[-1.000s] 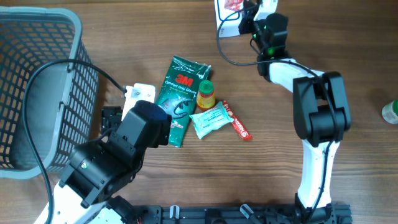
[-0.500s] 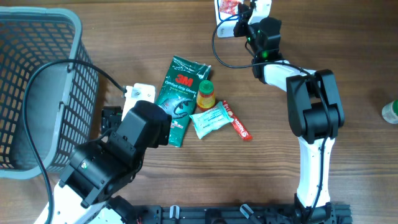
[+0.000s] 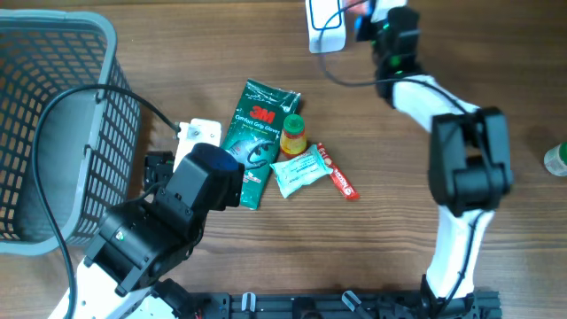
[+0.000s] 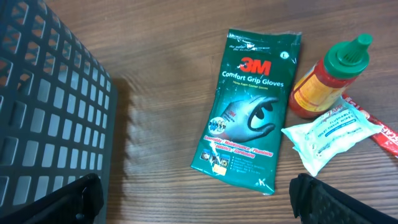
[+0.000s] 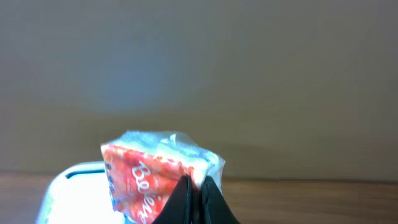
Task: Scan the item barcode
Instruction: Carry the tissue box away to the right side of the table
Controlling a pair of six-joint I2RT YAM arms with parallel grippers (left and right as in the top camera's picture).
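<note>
**Soft wrapped packet pinched at its edge beside the scanner**

A small packet, wrapped in crinkled clear film with red print, is held up at the far edge of the table, just beside the white scanner. It is pinched at its lower edge by the right gripper, whose jaws are closed almost completely on the film. The packet is judged to be light and soft. The film looks slick, so a slip or twist is likely if the grip is slackened. A hold on a sealed edge or corner is judged best, so that the printed faces are left uncovered. No barcode can be made out.

The left gripper is spread fully open and nothing is held in it. It is poised above a green glove pack, a sauce bottle and a white sachet.

The table is flat and wood-grained. A grey basket is set at the left, well apart from the scanner.
</note>
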